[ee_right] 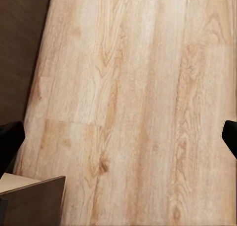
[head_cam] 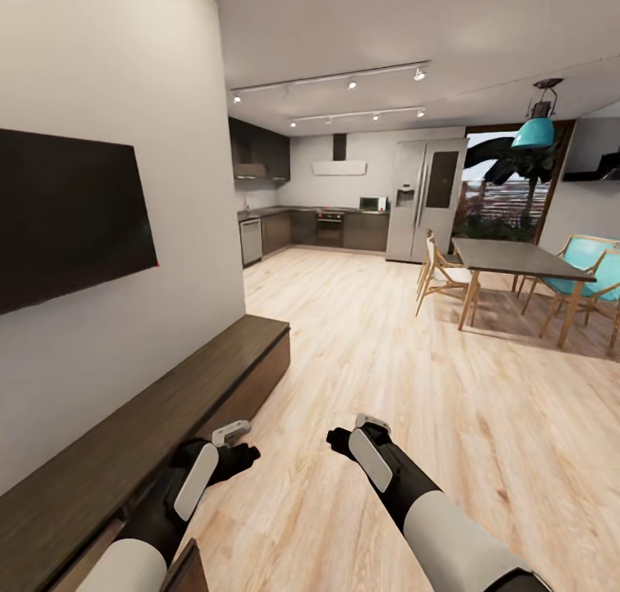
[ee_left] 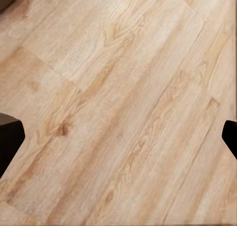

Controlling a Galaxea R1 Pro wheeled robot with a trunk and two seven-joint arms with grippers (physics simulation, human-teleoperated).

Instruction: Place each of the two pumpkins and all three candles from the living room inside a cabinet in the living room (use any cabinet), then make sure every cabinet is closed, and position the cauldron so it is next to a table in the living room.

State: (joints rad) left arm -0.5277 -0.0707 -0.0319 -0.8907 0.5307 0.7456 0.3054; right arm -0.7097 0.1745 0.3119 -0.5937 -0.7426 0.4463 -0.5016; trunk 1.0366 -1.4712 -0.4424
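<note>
Dark brown wood marks the cabinet [head_cam: 164, 402], the long low console that lies along the white wall under the black television [head_cam: 69, 217]; its long axis runs from our near left away toward the kitchen, its flat top is bare, and its fronts face the pale plank floor [head_cam: 362, 359]. At the near end a front panel seems to stand out from the body, with a pale inner surface showing in the right wrist view, so we judge one compartment may be open, though we cannot be sure. We see no pumpkins, candles or cauldron here, so we take this as a moment of travel or search between steps. Our left gripper [head_cam: 234, 444] and right gripper [head_cam: 349, 437] hang low over the floor just beside the cabinet; both wrist views show dark fingertips [ee_left: 10, 142] set wide apart with only floorboards between, so both hands are spread and carry nothing. Next we would need to turn and find the remaining things, then bring them back to this cabinet.
</note>
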